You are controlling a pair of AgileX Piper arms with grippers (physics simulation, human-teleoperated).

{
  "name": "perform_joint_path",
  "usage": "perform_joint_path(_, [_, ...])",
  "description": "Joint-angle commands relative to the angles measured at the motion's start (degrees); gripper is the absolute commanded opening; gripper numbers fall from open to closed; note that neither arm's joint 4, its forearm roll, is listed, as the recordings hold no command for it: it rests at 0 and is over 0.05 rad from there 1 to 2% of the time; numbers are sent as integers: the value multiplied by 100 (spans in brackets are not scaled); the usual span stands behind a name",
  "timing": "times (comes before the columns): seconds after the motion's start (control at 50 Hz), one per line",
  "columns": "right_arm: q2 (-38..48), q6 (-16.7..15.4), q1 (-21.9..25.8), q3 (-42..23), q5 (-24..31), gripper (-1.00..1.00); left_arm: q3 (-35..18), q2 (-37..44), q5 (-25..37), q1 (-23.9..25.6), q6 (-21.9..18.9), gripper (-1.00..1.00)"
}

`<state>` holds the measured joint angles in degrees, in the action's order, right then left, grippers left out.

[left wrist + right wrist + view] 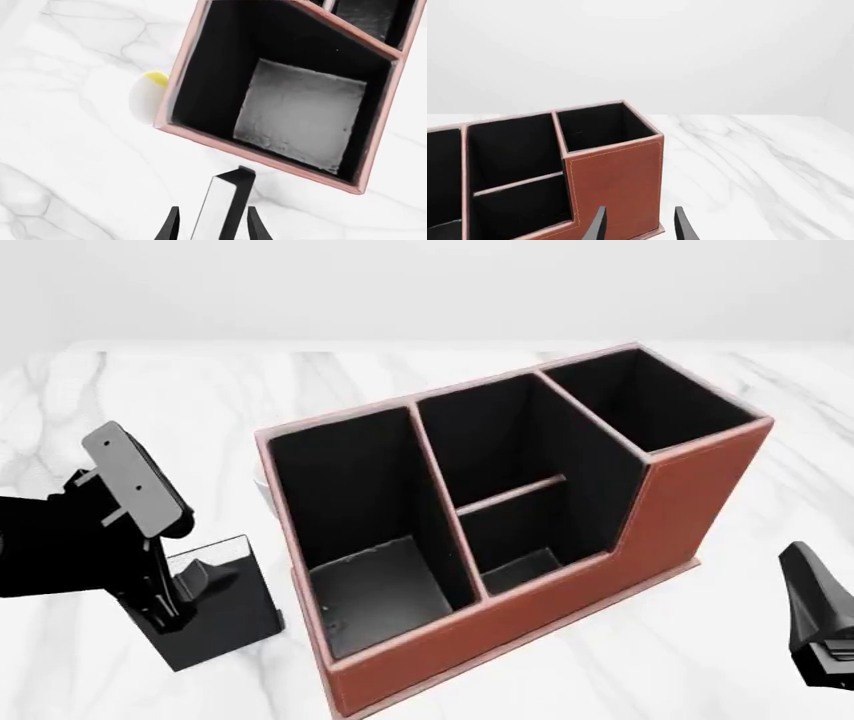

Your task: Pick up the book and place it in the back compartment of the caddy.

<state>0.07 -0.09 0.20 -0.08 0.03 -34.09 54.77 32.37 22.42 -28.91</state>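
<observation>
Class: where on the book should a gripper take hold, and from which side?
Across the thin covers near the top edge, coming from above: the book stands upright left of the caddy, with the left gripper open above it now, jaws ready to straddle its narrow thickness.

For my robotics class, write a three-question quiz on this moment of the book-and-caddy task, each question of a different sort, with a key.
1. True or false: the book already lies inside the caddy.
2. Multiple choice: which gripper is open above the book? A) left gripper B) right gripper C) neither
3. Fill in: in the left wrist view, a small white and ______ object shows beside the caddy's outer wall.

Key:
1. False; it is outside, to the left of the caddy in the front view.
2. A
3. yellow
</observation>
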Motion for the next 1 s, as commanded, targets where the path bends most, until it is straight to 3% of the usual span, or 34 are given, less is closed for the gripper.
perform_joint_path(0.02, [0, 0, 0, 0, 1, 100, 268, -9, -167, -1, 110, 100])
perform_joint_path(0.3, [0, -1, 2, 0, -1, 100, 532, 282, -578, 180, 342, 100])
perform_joint_path(0.76, [0, -1, 0, 0, 1, 100, 865, 533, -911, 12, 219, 100])
perform_joint_path(0.8, [0, -2, 0, 0, 0, 100, 970, 546, -996, 24, 236, 100])
perform_joint_path(0.82, [0, 0, -1, 0, -1, 100, 1537, 907, -1712, 164, 647, 100])
perform_joint_path(0.9, [0, -1, -1, 0, 0, 100, 1577, 919, -1734, 134, 640, 100])
perform_joint_path(0.92, [0, 1, 0, 0, 0, 100, 1579, 898, -1726, 128, 634, -100])
perform_joint_path(1.0, [0, 0, -1, 0, 1, 100, 1607, 772, -1637, 110, 680, -100])
